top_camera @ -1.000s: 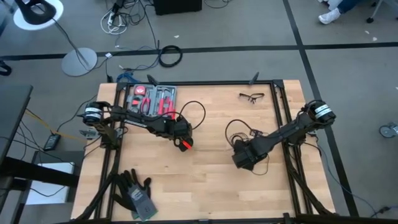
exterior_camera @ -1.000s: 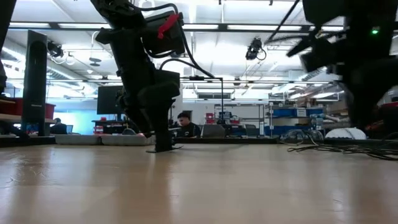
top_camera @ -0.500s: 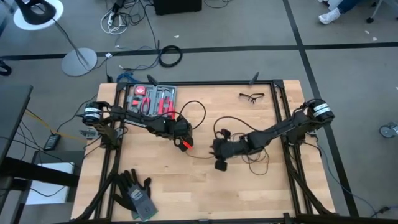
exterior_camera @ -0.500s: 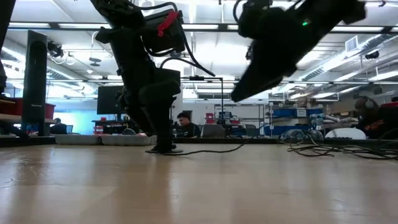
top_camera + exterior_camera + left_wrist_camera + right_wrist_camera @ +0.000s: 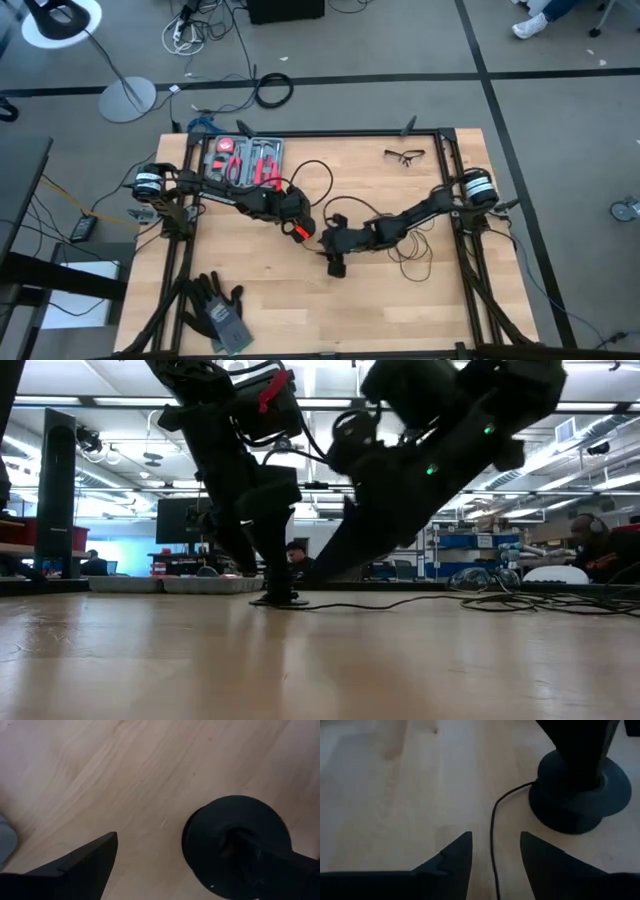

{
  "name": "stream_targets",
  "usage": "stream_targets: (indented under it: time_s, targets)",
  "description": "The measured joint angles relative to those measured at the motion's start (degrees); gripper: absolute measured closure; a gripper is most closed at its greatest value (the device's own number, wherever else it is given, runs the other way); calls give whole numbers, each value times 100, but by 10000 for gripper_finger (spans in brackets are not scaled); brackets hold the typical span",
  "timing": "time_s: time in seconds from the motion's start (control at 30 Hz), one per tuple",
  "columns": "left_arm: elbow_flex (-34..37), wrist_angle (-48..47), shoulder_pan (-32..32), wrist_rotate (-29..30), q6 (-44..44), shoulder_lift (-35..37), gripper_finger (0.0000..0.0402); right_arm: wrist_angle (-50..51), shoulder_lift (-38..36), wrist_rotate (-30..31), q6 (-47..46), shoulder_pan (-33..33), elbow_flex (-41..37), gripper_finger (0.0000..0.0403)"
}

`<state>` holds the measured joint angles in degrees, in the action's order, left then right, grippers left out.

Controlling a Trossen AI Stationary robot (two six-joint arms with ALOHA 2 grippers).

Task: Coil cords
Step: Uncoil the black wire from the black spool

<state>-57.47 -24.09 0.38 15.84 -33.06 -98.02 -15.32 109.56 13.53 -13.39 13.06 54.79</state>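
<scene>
On the wooden table (image 5: pixel 300 300), going left to right, a pair of dark gloves (image 5: pixel 216 308) lies near the front left corner, and an open tool case (image 5: pixel 245 161) with red-handled tools sits at the back left. The left gripper (image 5: pixel 165 865) reaches down near the table's middle, its jaws spread wide; one finger (image 5: pixel 260 852) presses on the round puck (image 5: pixel 220 840), the other stands apart over bare wood. The thin black cord (image 5: pixel 494 832) runs from the puck across the wood, passing between the fingers of the right gripper (image 5: pixel 495 852), whose jaws are spread and touching nothing. More cord lies in loose loops (image 5: pixel 405 245) under the right arm, which partly hides them. Safety glasses (image 5: pixel 404 155) lie at the back right.

A second ago the right gripper hung over the loops toward the right; it has since swung left, still moving just beside the left gripper, and its jaws have parted. The left gripper has stayed put.
</scene>
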Motion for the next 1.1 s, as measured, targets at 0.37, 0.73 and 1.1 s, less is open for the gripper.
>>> stream_targets:
  time_s: [0.37,0.73,1.1]
  targets:
    - [-4,-111,0,12,10,4,2,798,451,-193,188,-112,458,341]
    - [-7,-339,24,82,111,7,2,4817,-1171,-626,-588,318,418,400]
    - [-7,-439,35,129,92,5,2,8883,-2508,-945,-2891,1141,419,402]
